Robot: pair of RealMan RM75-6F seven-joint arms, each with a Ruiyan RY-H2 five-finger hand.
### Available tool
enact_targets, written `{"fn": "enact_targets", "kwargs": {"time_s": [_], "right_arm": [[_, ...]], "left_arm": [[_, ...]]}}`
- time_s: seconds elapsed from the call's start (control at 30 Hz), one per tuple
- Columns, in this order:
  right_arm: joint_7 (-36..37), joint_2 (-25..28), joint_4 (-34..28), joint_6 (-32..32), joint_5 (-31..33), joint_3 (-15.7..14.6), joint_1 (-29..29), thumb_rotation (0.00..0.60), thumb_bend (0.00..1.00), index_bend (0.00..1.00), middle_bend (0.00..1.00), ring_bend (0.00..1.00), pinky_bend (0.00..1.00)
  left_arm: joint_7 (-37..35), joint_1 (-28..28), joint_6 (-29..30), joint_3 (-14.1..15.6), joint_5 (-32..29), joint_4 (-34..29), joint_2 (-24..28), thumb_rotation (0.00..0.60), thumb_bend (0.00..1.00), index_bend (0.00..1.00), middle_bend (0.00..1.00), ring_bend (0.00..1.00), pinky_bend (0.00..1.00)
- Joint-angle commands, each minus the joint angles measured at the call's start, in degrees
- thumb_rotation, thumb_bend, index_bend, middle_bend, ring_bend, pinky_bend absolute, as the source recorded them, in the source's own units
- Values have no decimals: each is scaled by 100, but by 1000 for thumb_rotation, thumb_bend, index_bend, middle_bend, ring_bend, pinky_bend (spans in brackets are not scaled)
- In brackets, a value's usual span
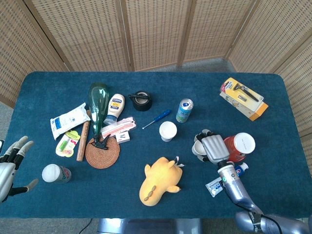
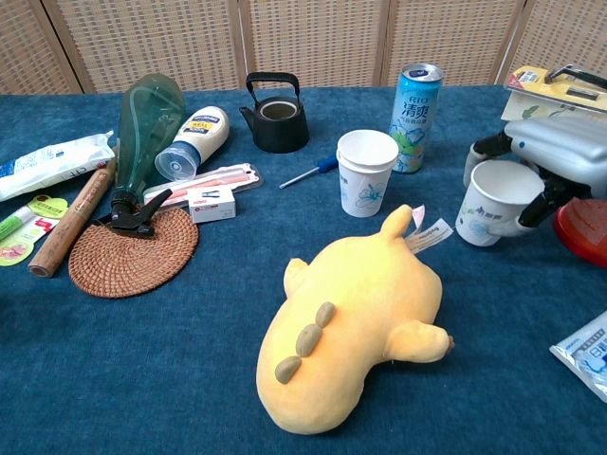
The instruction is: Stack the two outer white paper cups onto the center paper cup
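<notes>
The center white paper cup [image 1: 168, 130] [image 2: 368, 172] stands upright in mid-table. To its right, my right hand [image 1: 212, 147] [image 2: 555, 156] grips the right white paper cup [image 1: 198, 147] [image 2: 493, 201], fingers wrapped around its rim and side; the cup leans slightly and whether its base touches the cloth I cannot tell. A white-lidded jar stands near the front left edge, seen only in the head view. My left hand [image 1: 10, 165] hovers open at the left table edge, a little apart from that jar.
A yellow plush toy [image 2: 356, 322] lies in front of the center cup. A blue can [image 2: 415, 91] stands behind and between the two right-hand cups. A red cup [image 1: 240, 145] sits just right of my right hand. A screwdriver [image 1: 157, 118], kettle [image 2: 276, 116] and bottles lie further left.
</notes>
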Motion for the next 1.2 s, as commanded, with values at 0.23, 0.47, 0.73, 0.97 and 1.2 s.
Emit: {"fn": "enact_targets", "kwargs": {"time_s": [0.23,0.47,0.73,0.97,1.2], "right_arm": [[-631,593,-1003,153,-92,325,179,600,203,417,448,227,452],[-1284,956,-1653,68,116,743,530,600,209,420,450,226,452],[-1834,874,-1851,-180,723,1012,991,600,198,419,450,226,452],[-1976,468,-1768,-371,1249,1084,1394,600,186,420,450,226,452],[-2230,163,-1417,-483,1491,1178,1852,600,191,420,450,226,452]], "left_arm": [[-71,12,-12,-5,25,-12,34,600,250,34,0,0,276],[-113,23,-17,-7,52,-19,57,600,250,35,0,0,276],[-87,26,-44,-5,62,-23,47,600,249,34,0,0,277],[-117,-1,-138,-8,-10,-28,65,600,249,35,0,0,276],[-123,-22,-174,-29,-55,22,77,600,250,34,0,0,275]]}}
